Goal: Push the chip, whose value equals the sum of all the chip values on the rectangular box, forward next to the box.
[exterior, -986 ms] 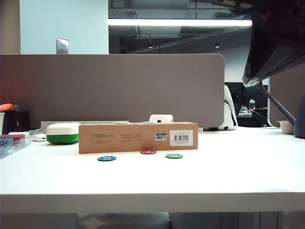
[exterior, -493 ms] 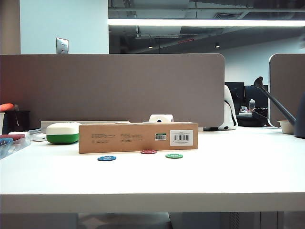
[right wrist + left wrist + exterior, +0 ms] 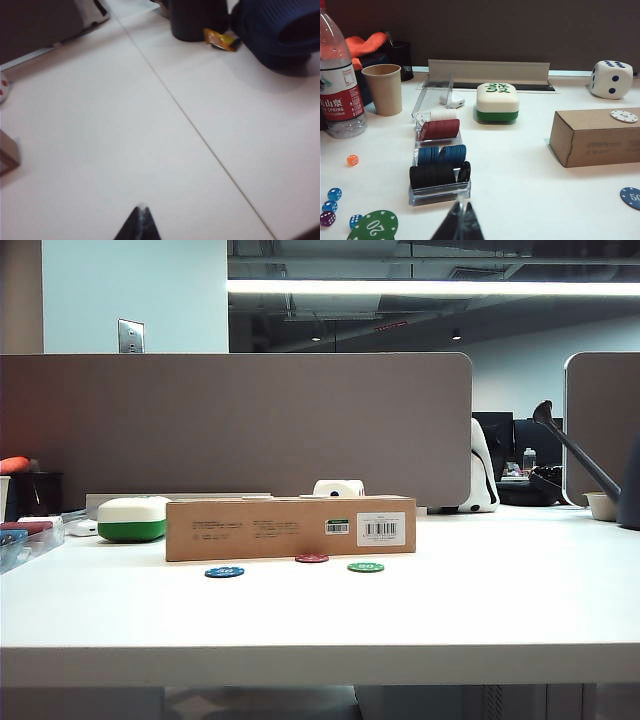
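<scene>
Exterior view: chip (image 3: 311,558) touching box (image 3: 290,528); wrist views: both hands (image 3: 459,224) (image 3: 139,225) closed, empty.

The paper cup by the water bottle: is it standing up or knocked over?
Upright: the paper cup stands on its base, open mouth facing up, beside the water bottle.

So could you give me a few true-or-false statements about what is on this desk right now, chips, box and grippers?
1. Three chips lie in front of the rectangular box. True.
2. The chip, dark red, lies between the blue chip and the green chip. True.
3. A black chip rests on top of the box. False: it is a white chip.
4. The left gripper holds a chip. False: its fingers are shut on nothing, near the chip rack.
5. The right gripper touches the box. False: it hangs over bare table.
</scene>
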### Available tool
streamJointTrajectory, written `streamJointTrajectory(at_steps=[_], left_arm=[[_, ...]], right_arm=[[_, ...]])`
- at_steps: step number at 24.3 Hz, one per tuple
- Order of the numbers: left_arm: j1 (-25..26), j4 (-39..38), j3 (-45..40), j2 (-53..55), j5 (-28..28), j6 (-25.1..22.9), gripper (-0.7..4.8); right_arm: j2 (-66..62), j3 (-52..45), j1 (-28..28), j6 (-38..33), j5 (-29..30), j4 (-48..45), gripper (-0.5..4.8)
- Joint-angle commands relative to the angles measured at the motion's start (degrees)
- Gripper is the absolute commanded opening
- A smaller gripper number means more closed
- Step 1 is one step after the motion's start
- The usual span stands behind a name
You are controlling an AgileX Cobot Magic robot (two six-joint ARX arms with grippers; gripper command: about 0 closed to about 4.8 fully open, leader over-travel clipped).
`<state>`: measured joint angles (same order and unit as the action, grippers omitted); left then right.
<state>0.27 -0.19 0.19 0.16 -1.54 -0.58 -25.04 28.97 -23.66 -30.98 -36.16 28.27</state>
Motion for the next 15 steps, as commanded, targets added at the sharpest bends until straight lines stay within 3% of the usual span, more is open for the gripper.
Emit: streamJointTrajectory(at_steps=[1,9,12,15], left_arm=[[0.1,0.6,0.2,0.0,0.2,-0.2,-0.05],[0.1,0.6,0.2,0.0,0.3,-0.2,-0.05],[0.1,0.6,0.2,0.0,0.2,-0.2,-0.05],[0.1,0.5,0.2,0.0,0.2,-0.2,-0.05]], right_arm=[[5.0,-4.1,1.1,0.1,0.3,-2.4,-0.05],[23.6,-16.6,1.8,0.2,0.9,-8.2,-0.05],[25.1,-18.9,2.4,2.2,4.4,-11.3,-0.05],[25.1,-21.8,4.8,7.0,13.3,-16.9,-0.05]])
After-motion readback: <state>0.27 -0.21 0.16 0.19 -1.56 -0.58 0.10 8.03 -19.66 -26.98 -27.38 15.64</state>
